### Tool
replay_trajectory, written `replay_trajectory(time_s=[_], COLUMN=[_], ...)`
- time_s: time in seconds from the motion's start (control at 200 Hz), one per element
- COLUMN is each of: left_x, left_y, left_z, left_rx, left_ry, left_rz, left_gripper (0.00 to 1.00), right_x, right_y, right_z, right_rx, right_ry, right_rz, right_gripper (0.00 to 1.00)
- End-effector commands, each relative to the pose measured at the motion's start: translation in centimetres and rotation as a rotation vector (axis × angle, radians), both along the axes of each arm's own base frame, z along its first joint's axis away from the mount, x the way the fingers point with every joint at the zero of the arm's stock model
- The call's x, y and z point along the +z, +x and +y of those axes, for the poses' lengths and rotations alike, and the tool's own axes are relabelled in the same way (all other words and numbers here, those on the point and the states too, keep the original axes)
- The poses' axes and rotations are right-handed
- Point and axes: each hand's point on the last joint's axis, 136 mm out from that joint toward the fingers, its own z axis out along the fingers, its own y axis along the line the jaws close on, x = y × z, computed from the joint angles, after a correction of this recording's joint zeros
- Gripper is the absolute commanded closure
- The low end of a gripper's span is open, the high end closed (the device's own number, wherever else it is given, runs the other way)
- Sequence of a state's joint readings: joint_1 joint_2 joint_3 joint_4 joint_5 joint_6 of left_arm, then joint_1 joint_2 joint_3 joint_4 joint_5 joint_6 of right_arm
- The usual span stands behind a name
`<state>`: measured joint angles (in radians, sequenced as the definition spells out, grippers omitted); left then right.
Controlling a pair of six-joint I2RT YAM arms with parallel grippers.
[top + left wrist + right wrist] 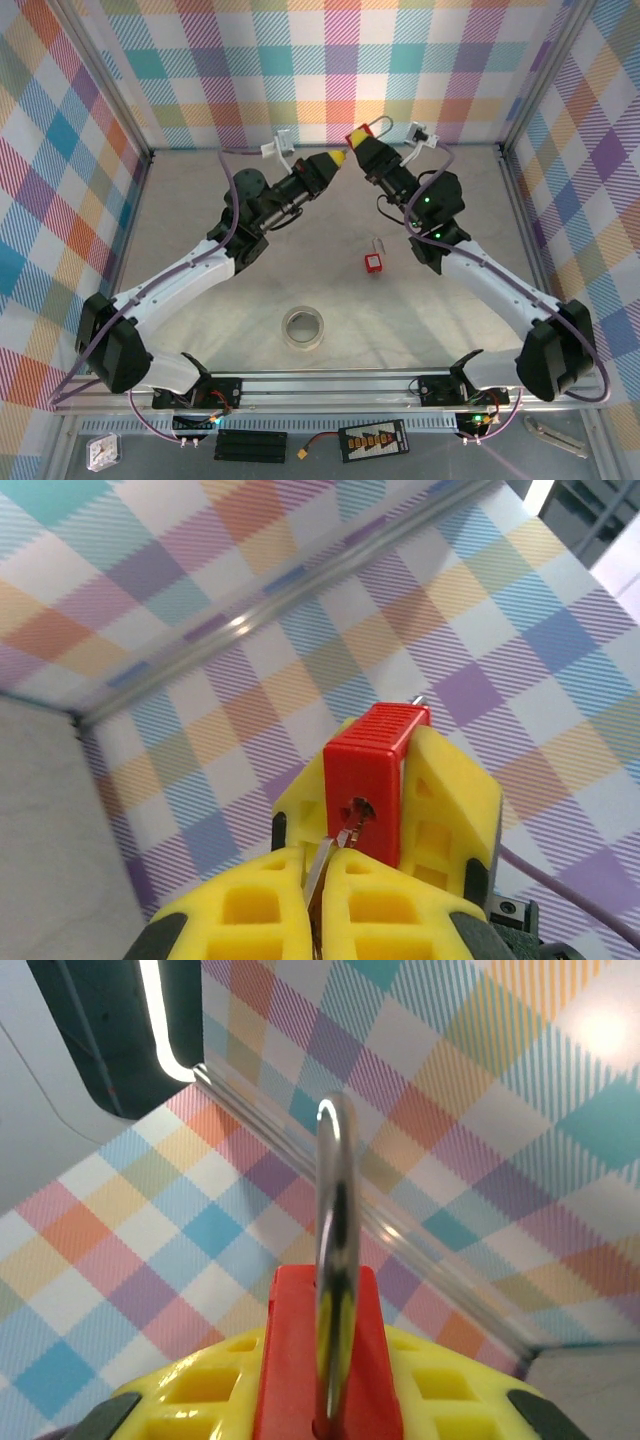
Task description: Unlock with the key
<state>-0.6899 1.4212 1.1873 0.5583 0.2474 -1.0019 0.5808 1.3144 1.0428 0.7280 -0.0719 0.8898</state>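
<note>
My right gripper (364,146) is shut on a red padlock (356,134), held up in the air near the back wall. In the right wrist view the padlock body (290,1360) sits between the yellow fingers (200,1400), and its steel shackle (336,1260) rises edge-on. My left gripper (338,158) is shut on the key. In the left wrist view the thin metal key blade (336,852) runs from between the left fingertips into the keyhole on the bottom face of the padlock (365,775). The key's head is hidden between the pads.
A small red-and-silver item (374,261) lies on the table (180,220) below the right arm. A roll of clear tape (303,327) sits near the front middle. Checked walls close in the back and both sides.
</note>
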Motion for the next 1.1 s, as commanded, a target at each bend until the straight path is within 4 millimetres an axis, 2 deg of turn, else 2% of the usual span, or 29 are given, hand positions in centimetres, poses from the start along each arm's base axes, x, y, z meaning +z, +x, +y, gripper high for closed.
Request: replay_trajectory(time_s=[0.0, 0.205, 0.36, 0.445, 0.615, 0.72, 0.82, 0.935, 1.095], left_x=[7.2, 8.3, 9.3, 9.8, 10.9, 11.4, 12.2, 10.2, 7.6], left_y=[-5.0, -6.5, -8.2, -8.8, -10.8, -11.4, -11.6, -11.7, -9.8], left_z=[-3.3, -4.2, -4.6, -4.0, -3.6, -4.0, -4.1, -5.5, -4.0], left_rx=[-0.300, -0.424, -0.490, -0.471, -0.401, -0.360, -0.335, -0.277, -0.198], left_ry=[-0.199, -0.292, -0.313, -0.310, -0.222, -0.141, -0.099, 0.076, 0.139], left_rz=[-0.145, -0.098, -0.134, -0.178, -0.314, -0.356, -0.377, -0.351, -0.200], left_gripper=[1.00, 1.00, 1.00, 1.00, 1.00, 1.00, 1.00, 1.00, 1.00], right_x=[-15.3, -14.9, -14.1, -13.8, -11.7, -12.0, -13.9, -14.6, -16.4], right_y=[-14.6, -16.1, -16.4, -16.3, -16.5, -17.2, -17.8, -16.7, -15.8], right_z=[10.9, 10.0, 10.4, 10.7, 11.6, 12.9, 14.5, 15.3, 14.8], right_rx=[0.774, 0.810, 0.911, 0.937, 1.014, 1.066, 1.054, 0.997, 0.926], right_ry=[-0.526, -0.577, -0.546, -0.498, -0.313, -0.306, -0.391, -0.424, -0.501], right_rz=[0.148, 0.003, 0.021, 0.058, 0.086, 0.101, 0.160, 0.238, 0.372], right_gripper=[1.00, 1.00, 1.00, 1.00, 1.00, 1.00, 1.00, 1.00, 1.00])
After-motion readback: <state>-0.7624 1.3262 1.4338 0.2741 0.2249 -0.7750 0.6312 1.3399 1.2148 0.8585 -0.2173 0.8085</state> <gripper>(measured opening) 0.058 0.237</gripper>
